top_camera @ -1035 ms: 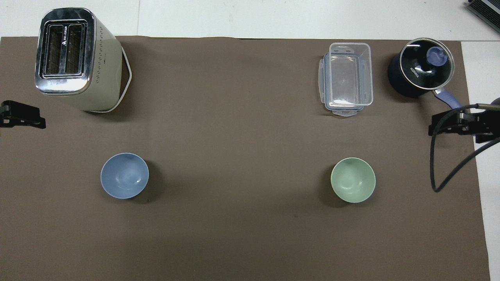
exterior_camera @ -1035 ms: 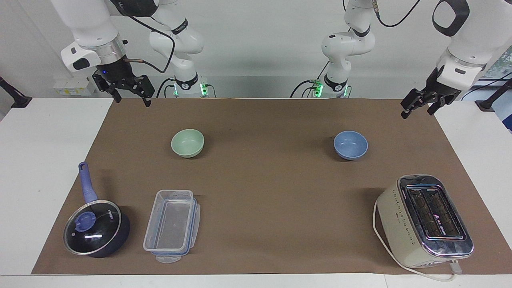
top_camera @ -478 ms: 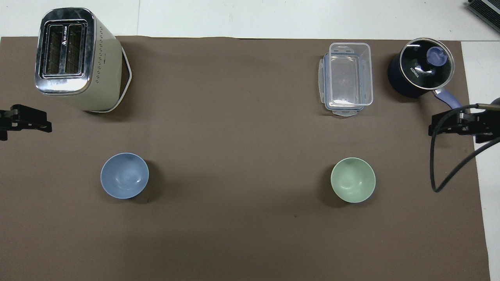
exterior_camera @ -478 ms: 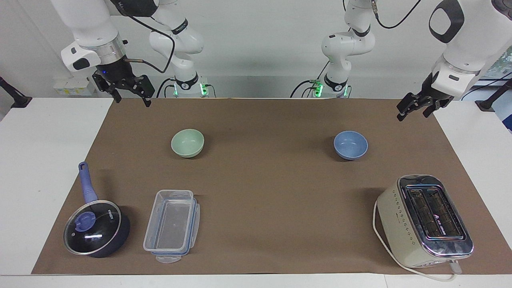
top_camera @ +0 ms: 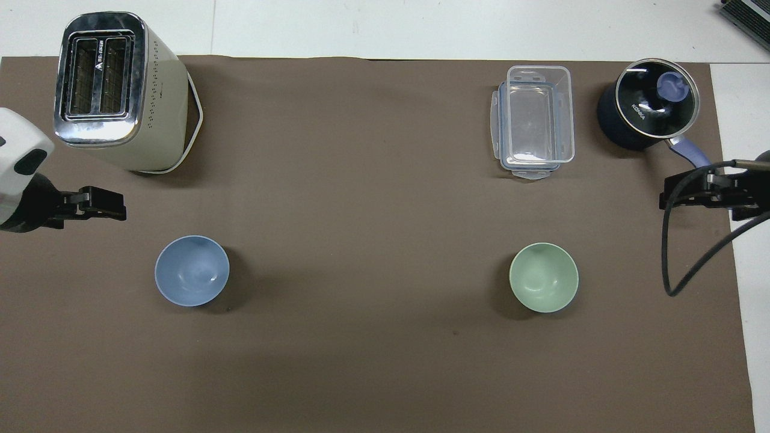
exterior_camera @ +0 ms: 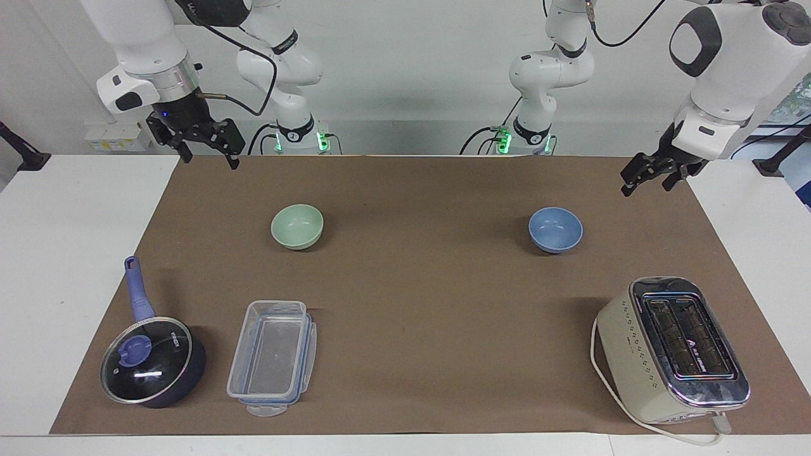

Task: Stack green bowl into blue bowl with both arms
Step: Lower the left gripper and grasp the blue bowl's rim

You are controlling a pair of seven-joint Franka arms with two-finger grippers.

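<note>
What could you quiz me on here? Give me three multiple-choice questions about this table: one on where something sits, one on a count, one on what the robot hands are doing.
1. What lies beside the saucepan?
A. the toaster
B. the clear plastic container
C. the blue bowl

2. How many small bowls are on the brown mat?
A. one
B. two
C. three

3. What are the two hands holding?
A. nothing
B. one bowl each
C. the saucepan lid

Answers:
1. B: container and saucepan sit side by side at the right arm's end, while the toaster stands at the left arm's end.
2. B: only the green bowl and the blue bowl are there, set apart and not yet stacked.
3. A: the left hand and the right hand both hang in the air, touching nothing.
</note>
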